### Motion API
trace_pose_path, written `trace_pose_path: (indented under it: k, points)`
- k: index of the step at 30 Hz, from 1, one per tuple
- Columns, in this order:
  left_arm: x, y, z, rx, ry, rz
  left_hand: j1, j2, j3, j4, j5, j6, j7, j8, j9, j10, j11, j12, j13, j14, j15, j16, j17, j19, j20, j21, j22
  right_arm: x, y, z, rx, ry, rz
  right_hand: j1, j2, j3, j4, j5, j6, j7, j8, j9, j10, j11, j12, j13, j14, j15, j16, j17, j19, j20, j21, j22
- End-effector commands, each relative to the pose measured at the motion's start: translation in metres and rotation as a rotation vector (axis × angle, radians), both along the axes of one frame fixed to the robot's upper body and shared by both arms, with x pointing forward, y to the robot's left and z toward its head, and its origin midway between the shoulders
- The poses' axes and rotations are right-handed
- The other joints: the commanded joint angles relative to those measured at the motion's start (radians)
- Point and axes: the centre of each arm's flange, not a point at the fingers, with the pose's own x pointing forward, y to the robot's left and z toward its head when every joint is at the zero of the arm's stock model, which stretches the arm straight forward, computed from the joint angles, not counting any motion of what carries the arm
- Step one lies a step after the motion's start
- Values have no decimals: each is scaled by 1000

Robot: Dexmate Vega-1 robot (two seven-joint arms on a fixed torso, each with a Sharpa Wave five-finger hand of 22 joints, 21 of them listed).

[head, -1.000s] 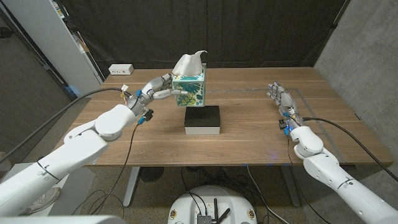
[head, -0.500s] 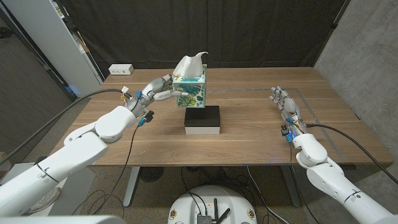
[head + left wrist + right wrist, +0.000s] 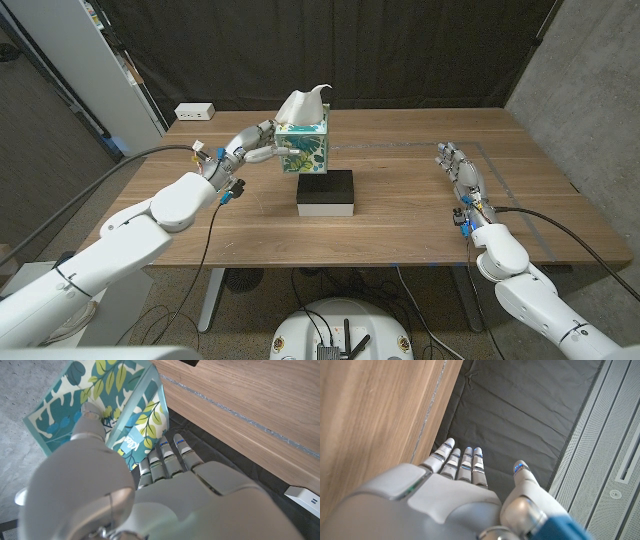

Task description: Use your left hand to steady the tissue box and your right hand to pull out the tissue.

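The tissue box [image 3: 305, 147], teal with a leaf print, is held up in the air over the back middle of the table, with a white tissue [image 3: 303, 103] sticking up from its top. My left hand [image 3: 252, 147] grips the box from its left side, thumb on the near face and fingers round the far side. In the left wrist view the thumb of my left hand [image 3: 150, 495] presses one face of the box [image 3: 100, 400]. My right hand [image 3: 458, 165] stands open at the right of the table, far from the box, holding nothing. In the right wrist view my right hand's [image 3: 455, 485] fingers are straight beside the table [image 3: 370, 410].
A black box with a white base [image 3: 326, 192] lies just in front of the tissue box. A white power strip [image 3: 195, 112] sits at the back left corner. A white cabinet [image 3: 90, 70] stands left of the table. Bare wood [image 3: 400, 190] lies between the boxes and my right hand.
My right hand has drawn back a little toward me along the table's right side. The left hand and the tissue box have stayed put.
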Motion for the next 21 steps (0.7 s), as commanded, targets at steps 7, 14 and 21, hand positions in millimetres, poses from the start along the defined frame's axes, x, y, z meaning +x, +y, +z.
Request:
trace_pose_path:
  k: [7,14,21]
  points:
    - [6,4,0,-2,2,-2,0,2,27,15,4,4,-6,196,328,-2,-1,0,12,-3,-59,-3,5,2,3,-1,5,-13,6,-7,25,6,-14,-2,16,6,-1,-1,7,-1,-2,3,1,0,-2,2,-4,-2,-5,1,5,-5,-5,5]
    - [9,4,1,-2,8,-5,-2,1,27,16,4,2,-6,198,325,-5,-2,-1,17,-4,-59,-3,6,1,3,-1,5,-16,12,-1,44,17,8,-2,23,10,2,0,6,-6,-3,3,1,-3,-2,2,-4,-6,-4,2,6,-7,-7,5]
    - [10,3,0,-2,12,-8,-4,0,27,16,3,1,-7,203,324,-6,0,-1,24,-5,-59,-3,6,1,2,-2,5,-20,17,5,65,17,52,-4,29,15,8,0,3,-8,-3,3,1,-4,-1,2,-6,-5,-3,5,10,-6,-7,6]
